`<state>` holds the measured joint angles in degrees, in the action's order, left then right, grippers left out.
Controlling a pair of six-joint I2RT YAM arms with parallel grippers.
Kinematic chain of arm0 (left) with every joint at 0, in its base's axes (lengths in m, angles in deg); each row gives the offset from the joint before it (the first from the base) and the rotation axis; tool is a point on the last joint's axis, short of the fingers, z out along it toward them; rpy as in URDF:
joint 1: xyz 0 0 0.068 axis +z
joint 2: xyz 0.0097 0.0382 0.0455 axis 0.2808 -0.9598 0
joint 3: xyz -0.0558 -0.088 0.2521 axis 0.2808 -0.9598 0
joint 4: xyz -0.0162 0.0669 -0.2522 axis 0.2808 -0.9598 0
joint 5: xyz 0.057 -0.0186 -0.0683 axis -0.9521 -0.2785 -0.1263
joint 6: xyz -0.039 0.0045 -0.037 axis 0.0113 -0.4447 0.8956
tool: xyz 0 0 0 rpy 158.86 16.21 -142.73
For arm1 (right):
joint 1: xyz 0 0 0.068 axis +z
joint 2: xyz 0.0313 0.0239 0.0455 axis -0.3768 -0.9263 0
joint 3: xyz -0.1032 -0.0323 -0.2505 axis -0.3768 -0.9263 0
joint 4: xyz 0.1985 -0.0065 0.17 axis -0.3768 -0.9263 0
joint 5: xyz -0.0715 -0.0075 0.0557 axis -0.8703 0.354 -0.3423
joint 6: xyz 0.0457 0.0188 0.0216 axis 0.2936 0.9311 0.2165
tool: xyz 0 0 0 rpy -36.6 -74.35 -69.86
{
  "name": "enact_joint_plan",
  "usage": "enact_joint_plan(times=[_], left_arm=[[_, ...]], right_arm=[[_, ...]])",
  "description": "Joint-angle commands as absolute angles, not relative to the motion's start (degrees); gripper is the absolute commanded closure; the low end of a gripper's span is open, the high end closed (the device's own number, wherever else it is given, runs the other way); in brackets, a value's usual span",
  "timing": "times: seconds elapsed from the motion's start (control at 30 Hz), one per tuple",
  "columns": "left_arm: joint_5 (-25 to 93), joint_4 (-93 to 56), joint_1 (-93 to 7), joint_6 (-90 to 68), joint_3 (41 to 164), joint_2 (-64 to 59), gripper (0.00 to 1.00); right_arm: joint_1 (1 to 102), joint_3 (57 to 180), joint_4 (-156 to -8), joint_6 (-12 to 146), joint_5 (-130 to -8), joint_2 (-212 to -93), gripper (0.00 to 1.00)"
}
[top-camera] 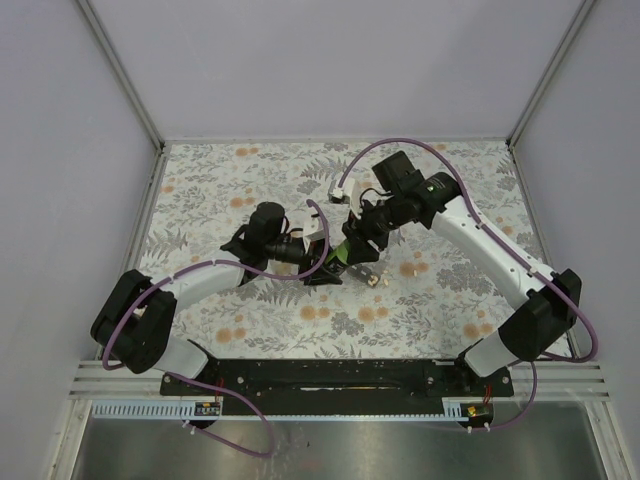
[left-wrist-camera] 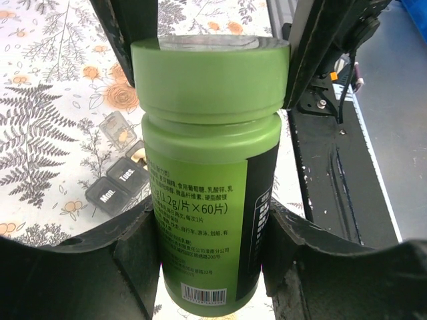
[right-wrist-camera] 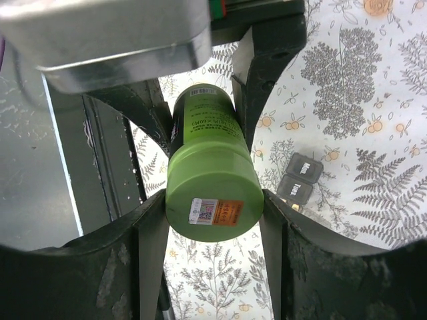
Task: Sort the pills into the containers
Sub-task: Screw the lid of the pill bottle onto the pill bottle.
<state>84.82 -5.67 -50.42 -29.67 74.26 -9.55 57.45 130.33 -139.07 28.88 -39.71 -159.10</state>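
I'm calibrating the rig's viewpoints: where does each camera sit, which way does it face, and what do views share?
Top external: above and behind the bases, looking down on the floral table; left arm and right arm show, left gripper and right gripper meeting on the green bottle.
Left wrist: on the left arm, looking along the bottle towards its cap; own fingers flank the body.
Right wrist: on the right arm, facing the cap's top; own fingers flank it.
Shared: both wrist views show the bottle and the pill organiser.
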Motion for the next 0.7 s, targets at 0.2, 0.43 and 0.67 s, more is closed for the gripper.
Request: enact_joint_plan(times=[0.2, 0.43, 0.67], left_arm=[[74.6, 2.92, -50.58, -31.77, 73.87, -5.56, 1.0], [67.93, 3.71, -51.29, -33.43, 73.25, -4.33, 1.0], [61.16, 5.12, -52.17, -35.72, 72.11, -3.28, 1.0]], right_arm=[[58.7, 130.76, -137.21, 40.39, -37.48, -161.05, 0.69], [58.7, 131.11, -136.33, 45.84, -38.62, -163.16, 0.67], [58.7, 131.82, -136.07, 49.8, -39.76, -165.18, 0.66]])
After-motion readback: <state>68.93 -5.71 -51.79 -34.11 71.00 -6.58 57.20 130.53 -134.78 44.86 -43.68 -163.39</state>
